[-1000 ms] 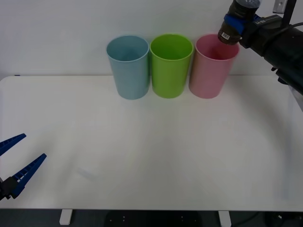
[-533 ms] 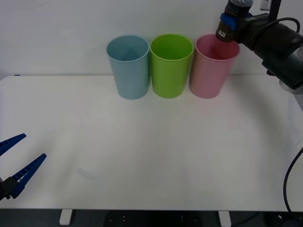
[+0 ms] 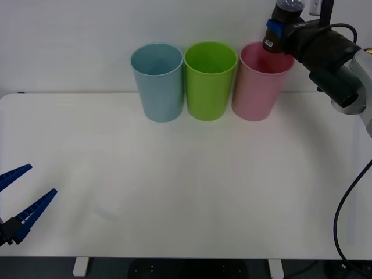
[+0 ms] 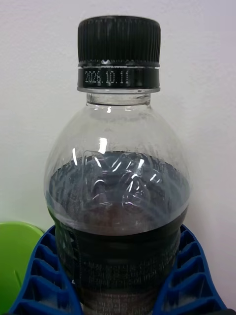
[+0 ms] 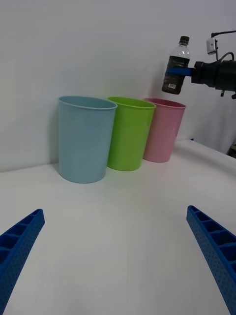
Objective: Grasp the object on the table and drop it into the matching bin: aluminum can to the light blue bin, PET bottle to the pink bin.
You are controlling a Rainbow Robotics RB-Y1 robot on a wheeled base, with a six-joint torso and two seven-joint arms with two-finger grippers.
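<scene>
The PET bottle [image 3: 272, 44], clear with dark brown liquid, a black cap and a dark label, hangs upright in the air over the back right rim of the pink bin [image 3: 258, 87]. My right gripper [image 3: 278, 28] is shut on its labelled middle. In the right wrist view the bottle [image 4: 118, 172] stands between the blue fingers [image 4: 42, 275]. From the left wrist view the bottle [image 5: 176, 59] hangs just above the pink bin [image 5: 163, 130]. The light blue bin [image 3: 157, 84] stands at the left of the row. My left gripper [image 3: 40, 180] is open, well above the table's [image 3: 186, 186] near left corner.
A lime green bin [image 3: 210, 84] stands between the light blue and pink bins, the three nearly touching at the table's back edge against a white wall. A black cable [image 3: 346, 203] hangs at the right of the table.
The right arm has carried the bottle slightly down and to the left, closer over the pink bin's opening. The left gripper has stayed still.
</scene>
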